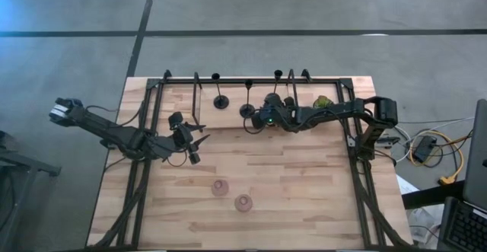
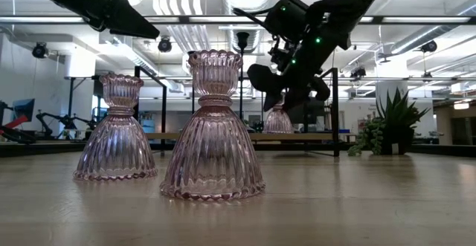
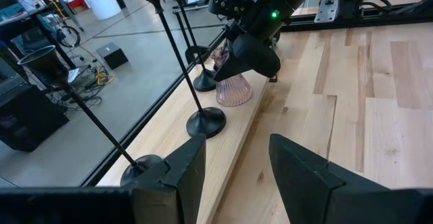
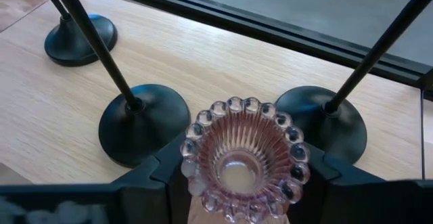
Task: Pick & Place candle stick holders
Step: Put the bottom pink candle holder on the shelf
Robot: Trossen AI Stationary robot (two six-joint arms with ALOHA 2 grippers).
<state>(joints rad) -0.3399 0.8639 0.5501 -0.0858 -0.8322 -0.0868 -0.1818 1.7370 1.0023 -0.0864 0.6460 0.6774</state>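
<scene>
Two pink holders (image 1: 230, 195) well apart from both end effectors, third pink holder (image 4: 245, 156) standing on bench (image 1: 304, 183) between right end effector (image 4: 245, 183) fingers, grip undeterminable, black holders (image 4: 139, 119) just beyond, left end effector (image 1: 192, 141) released

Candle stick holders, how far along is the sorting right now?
Looks done: three black thin-stemmed holders stand along the table's far edge.

In hand: a ribbed translucent pink glass holder sits upright between the right gripper's fingers by two black bases, seemingly being released.

Left: two more pink holders wait on the near side of the wooden table. The left gripper hovers open, empty.
</scene>
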